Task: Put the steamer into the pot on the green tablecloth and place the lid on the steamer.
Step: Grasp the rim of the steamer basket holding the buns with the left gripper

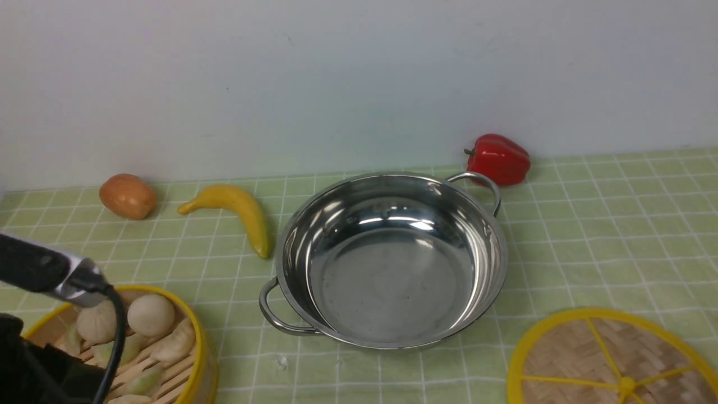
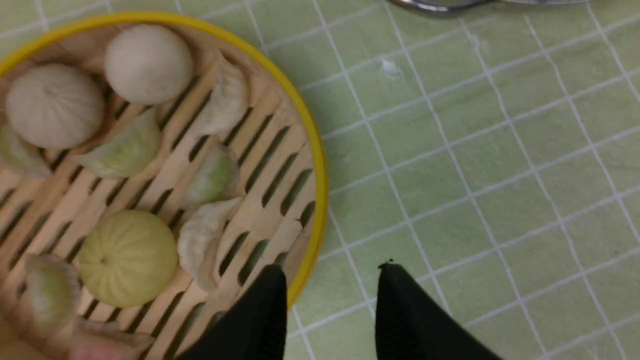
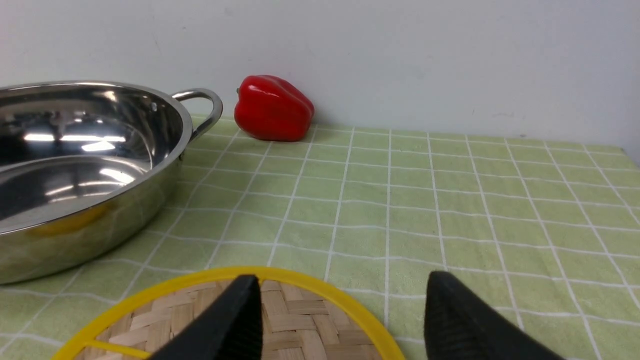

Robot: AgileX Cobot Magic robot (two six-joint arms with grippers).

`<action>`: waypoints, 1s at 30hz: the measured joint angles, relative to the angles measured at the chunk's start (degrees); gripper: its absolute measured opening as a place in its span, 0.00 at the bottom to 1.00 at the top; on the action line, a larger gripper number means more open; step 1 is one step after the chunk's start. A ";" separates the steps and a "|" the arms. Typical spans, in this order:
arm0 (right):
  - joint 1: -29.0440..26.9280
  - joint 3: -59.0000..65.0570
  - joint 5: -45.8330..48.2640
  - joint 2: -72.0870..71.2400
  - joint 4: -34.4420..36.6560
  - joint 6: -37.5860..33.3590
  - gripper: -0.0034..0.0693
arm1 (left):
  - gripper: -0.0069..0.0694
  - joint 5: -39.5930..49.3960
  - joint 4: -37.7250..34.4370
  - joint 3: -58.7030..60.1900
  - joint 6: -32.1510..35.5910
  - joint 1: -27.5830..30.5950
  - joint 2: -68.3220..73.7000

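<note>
The shiny steel pot [image 1: 392,264] stands empty in the middle of the green tablecloth [image 1: 589,235]. At the near left sits the steamer [image 1: 162,336], holding pale buns and dumplings. My left gripper [image 2: 331,266] is open and well above the yellow rim of the steamer [image 2: 270,150], neither finger pressing the wall. The lid [image 1: 594,353] lies flat at the near right. My right gripper [image 3: 342,276] is open, well above the table, with the pot [image 3: 90,165] off to one side.
A red pepper [image 1: 499,158] lies against the wall behind the pot. A banana [image 1: 238,213] and a round orange-brown fruit [image 1: 128,195] lie at the back left. The pot's near handle [image 1: 269,314] points toward the steamer. A white wall bounds the far side.
</note>
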 joint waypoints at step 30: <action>0.00 0.00 0.00 0.00 0.14 0.00 0.65 | 0.50 -9.58 5.89 -4.18 -8.21 -11.81 28.86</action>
